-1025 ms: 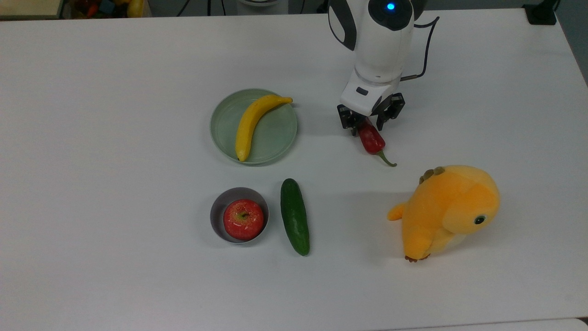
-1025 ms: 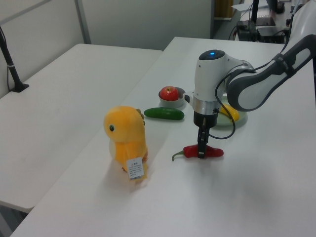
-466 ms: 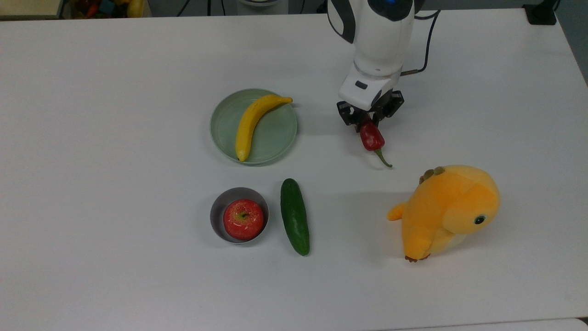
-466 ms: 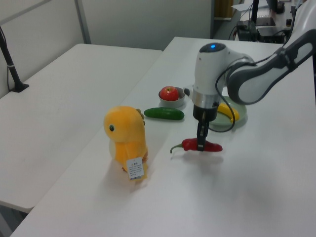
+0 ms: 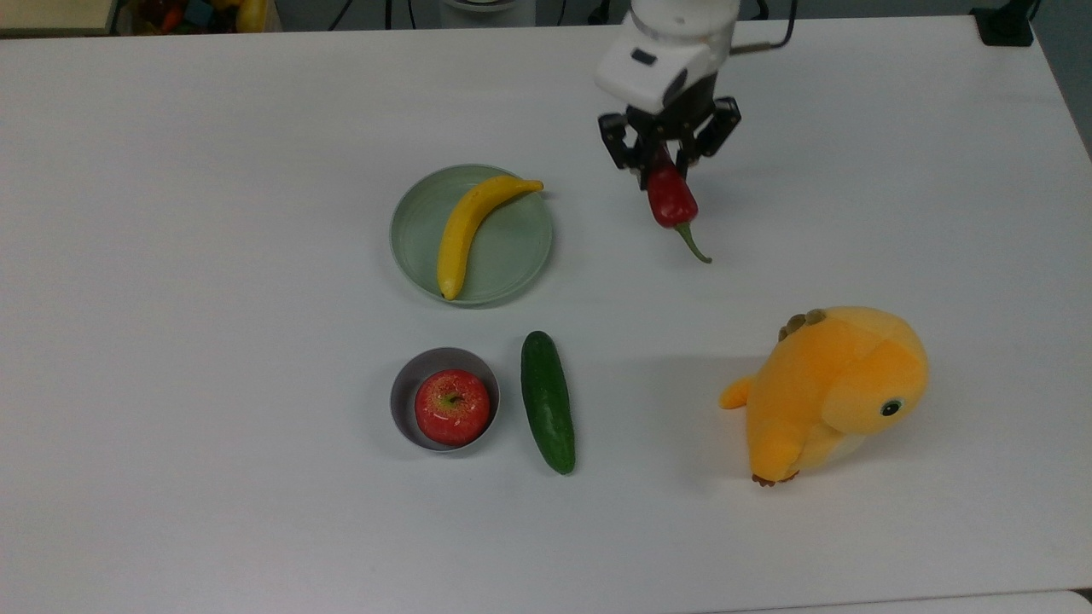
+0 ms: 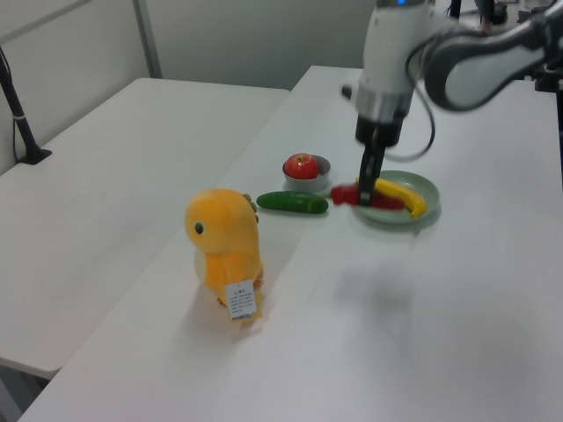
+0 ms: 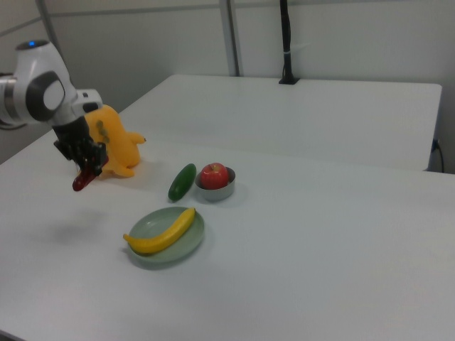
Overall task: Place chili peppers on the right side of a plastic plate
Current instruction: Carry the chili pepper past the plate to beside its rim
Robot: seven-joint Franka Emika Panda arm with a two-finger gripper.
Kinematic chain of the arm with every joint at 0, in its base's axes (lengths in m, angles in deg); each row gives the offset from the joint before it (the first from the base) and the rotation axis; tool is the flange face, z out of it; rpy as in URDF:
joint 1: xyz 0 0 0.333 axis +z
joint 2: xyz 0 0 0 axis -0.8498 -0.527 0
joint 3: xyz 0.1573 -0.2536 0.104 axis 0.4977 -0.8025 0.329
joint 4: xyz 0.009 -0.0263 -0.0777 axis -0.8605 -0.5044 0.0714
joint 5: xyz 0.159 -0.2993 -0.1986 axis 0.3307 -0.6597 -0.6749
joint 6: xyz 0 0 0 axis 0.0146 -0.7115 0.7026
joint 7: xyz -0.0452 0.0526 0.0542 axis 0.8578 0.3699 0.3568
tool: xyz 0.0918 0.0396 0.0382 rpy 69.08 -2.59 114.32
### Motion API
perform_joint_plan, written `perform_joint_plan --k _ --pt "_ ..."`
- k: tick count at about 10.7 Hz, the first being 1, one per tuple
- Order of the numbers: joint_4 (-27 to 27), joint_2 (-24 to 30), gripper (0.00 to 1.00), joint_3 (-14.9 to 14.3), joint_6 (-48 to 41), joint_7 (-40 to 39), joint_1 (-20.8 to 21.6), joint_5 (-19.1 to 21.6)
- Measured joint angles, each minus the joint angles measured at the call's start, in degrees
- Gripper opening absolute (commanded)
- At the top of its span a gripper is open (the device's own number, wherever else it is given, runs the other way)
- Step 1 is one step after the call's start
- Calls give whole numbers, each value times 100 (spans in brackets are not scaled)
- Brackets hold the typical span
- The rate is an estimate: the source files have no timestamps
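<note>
Mint-green plate [image 5: 512,256], a banana [image 5: 465,234] across it, lies to the top view's left of the gripper [image 5: 667,170], well apart. Below the plate sit a grey bowl [image 5: 408,379] with an apple [image 5: 452,407], and a cucumber [image 5: 547,401]. The gripper's fingers pinch the chili [image 5: 670,199] clear above the table [image 5: 171,256], stem hanging down-right. Further right and lower stands an orange plush [image 5: 832,388].

Quick count, all placed vs. the plate [image 5: 520,251], 1 of those. 1 banana [image 5: 465,230] on it. 1 chili [image 5: 670,198], off to the top view's right of it. 1 bowl [image 5: 405,384] below it in the top view, w/ 1 apple [image 5: 452,407] inside. 1 cucumber [image 5: 548,401] beside that bowl. 1 plush toy [image 5: 832,392], farthest from the plate, lower right in the top view.
</note>
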Motion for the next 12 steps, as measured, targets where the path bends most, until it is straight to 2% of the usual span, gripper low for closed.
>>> perform_joint_plan --k 2,4,6,9,10,12 --pt "1 589 11 -334 -461 -7 -67 119" --pt "0 839 12 -793 -600 -268 -72 373" --pt "-1 911 12 -1359 -693 -876 -93 640" --pt "-17 890 12 -2110 -695 -2191 -257 1261" --pt "-27 884 12 -2291 -708 -2523 -326 1330" --pt "-69 844 12 -2439 -750 -2849 -496 1344"
